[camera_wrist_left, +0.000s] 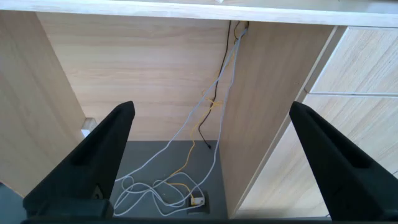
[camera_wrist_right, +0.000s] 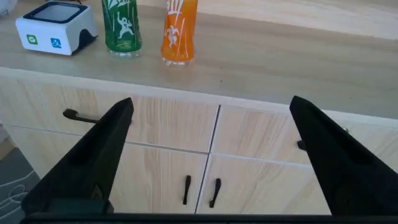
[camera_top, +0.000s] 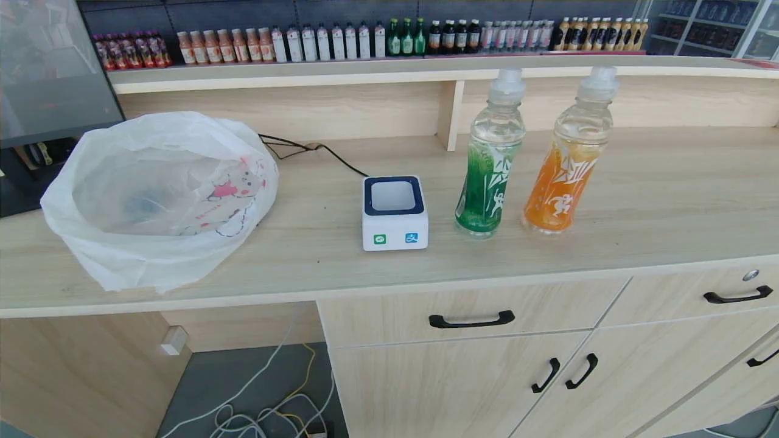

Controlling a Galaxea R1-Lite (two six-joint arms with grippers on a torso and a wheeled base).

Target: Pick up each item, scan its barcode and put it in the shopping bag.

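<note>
The left end effector (camera_wrist_left: 211, 109) is low, below the surface's edge, with its two black fingers spread wide and nothing between them. It faces the open recess under the surface, where loose cables (camera_wrist_left: 168, 186) trail down to the floor. The right end effector (camera_wrist_right: 211, 102) is spread just as wide and also holds nothing. It touches nothing and faces the cabinet doors (camera_wrist_right: 199, 180) from in front, well short of the bottles. The pale wooden surface (camera_top: 669, 201) runs across the whole head view, with drawers and doors beneath it. On its left part sits the bag (camera_top: 122, 255) — white, thin plastic, slumped, with its mouth gaping up and toward the robot. What lies inside it cannot be made out. To the right stand two bottles, both upright with caps up and long axes vertical. The green bottle (camera_top: 487, 176) stands beside the orange bottle (camera_top: 566, 170), close together but apart. The green one is nearer the middle of the surface. The scanner (camera_top: 394, 222) — a small white box with a dark-rimmed window facing up — sits between the bag and the green bottle. It touches neither, and a black cord (camera_top: 316, 149) runs back from it. A row of drinks (camera_top: 365, 39) lines the shelf behind.
</note>
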